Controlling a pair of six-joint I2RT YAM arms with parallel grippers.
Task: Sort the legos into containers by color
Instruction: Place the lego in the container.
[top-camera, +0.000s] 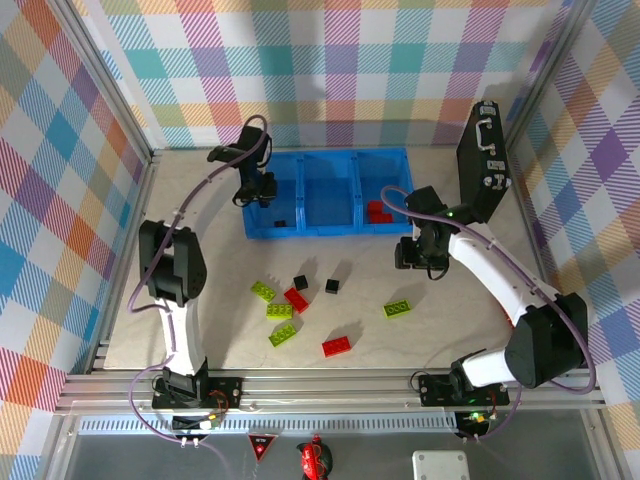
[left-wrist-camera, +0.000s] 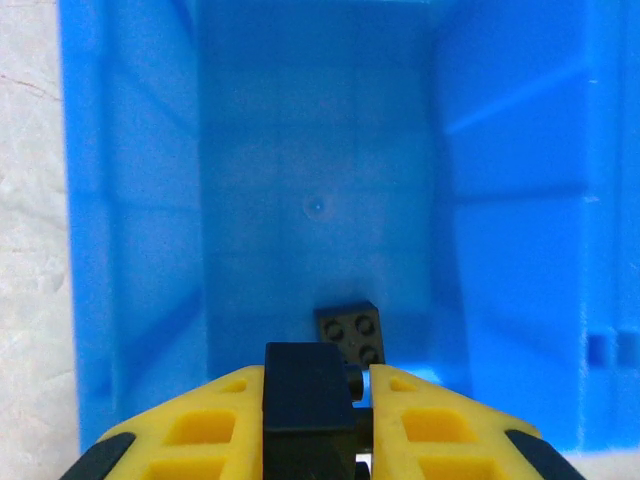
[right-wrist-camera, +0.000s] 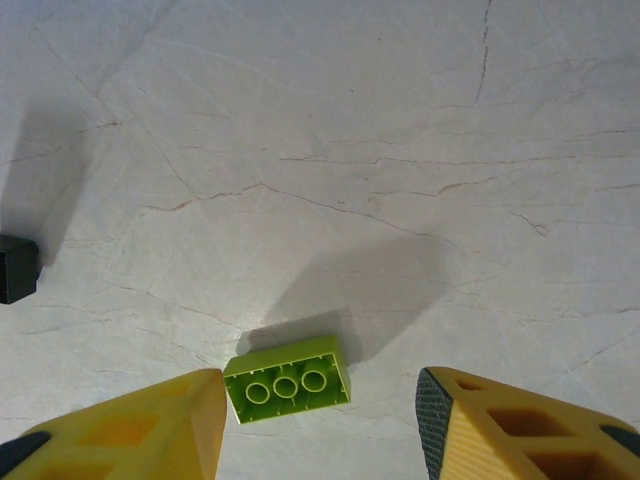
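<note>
Left wrist: left jaws grasp black lego (left-wrist-camera: 308, 395) above blue tray's (left-wrist-camera: 140, 250) left-end compartment; black cube (left-wrist-camera: 352, 330) inside.
Right wrist: right jaws released above green lego (right-wrist-camera: 288, 380) on desk (right-wrist-camera: 350, 150), long axis spanning jaw to jaw.

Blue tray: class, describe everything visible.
The blue tray looks like translucent plastic: three oblong open-topped compartments in a row, flat on the table at its far side. A black cube lies in the left compartment, red bricks in the right. The left gripper hovers above it, gripping a second black cube.
</note>
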